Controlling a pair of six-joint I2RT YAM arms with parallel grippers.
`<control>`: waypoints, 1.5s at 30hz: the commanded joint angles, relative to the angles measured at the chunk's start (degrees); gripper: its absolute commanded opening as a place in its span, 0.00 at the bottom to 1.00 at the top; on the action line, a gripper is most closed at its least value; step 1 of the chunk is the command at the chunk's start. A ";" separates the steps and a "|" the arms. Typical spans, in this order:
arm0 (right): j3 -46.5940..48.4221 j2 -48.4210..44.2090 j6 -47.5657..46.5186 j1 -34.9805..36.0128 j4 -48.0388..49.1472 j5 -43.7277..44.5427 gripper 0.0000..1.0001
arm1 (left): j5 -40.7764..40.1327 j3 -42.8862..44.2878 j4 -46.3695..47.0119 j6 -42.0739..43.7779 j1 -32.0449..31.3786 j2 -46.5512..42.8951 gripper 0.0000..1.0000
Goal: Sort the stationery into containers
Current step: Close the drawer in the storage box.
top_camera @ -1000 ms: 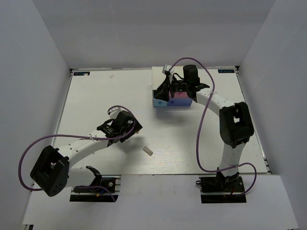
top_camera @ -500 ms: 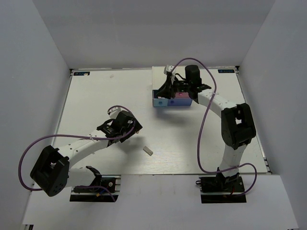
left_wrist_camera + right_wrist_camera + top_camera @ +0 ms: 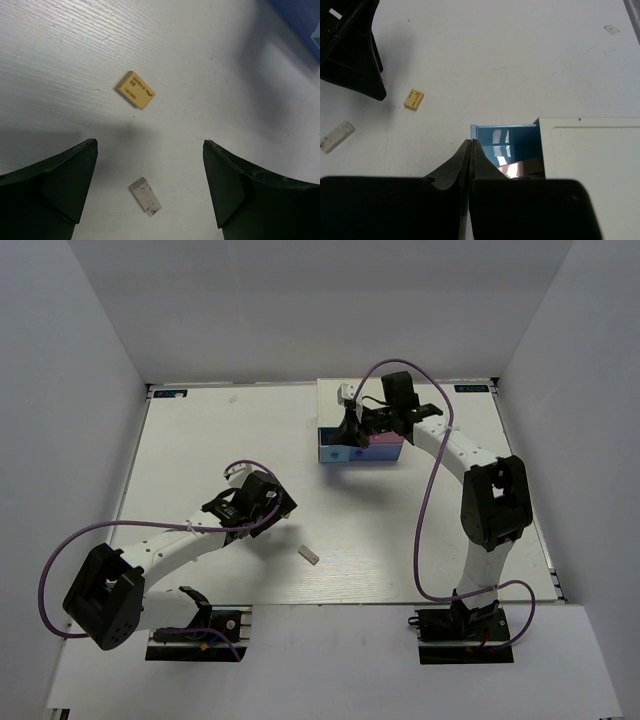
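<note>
tan rubber, a small flat eraser block lay on the white table, with a scuffed whitish eraser near it. both sat below my left gripper, whose fingers were spread wide and empty, the whitish one between them and the tan one just ahead. i judged both light, slightly soft and grippy, not fragile — best pinched across the short sides, jaws low to the tabletop. at the far side, my right gripper was pressed fully closed with nothing visible between its tips, poised over the open light blue drawer of the white drawer unit.
</note>
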 commanded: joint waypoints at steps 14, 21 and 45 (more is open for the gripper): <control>2.31 1.44 -8.26 0.22 -8.67 3.26 0.00 | -0.66 0.06 -0.72 -0.31 0.27 -1.70 0.96; 0.47 1.26 -4.05 0.31 -3.58 8.53 0.00 | -0.66 0.06 -0.72 -0.31 0.27 -1.70 0.96; -13.86 -4.98 7.30 3.56 21.74 30.95 0.00 | -0.66 0.59 -0.72 -0.31 0.27 -0.65 0.96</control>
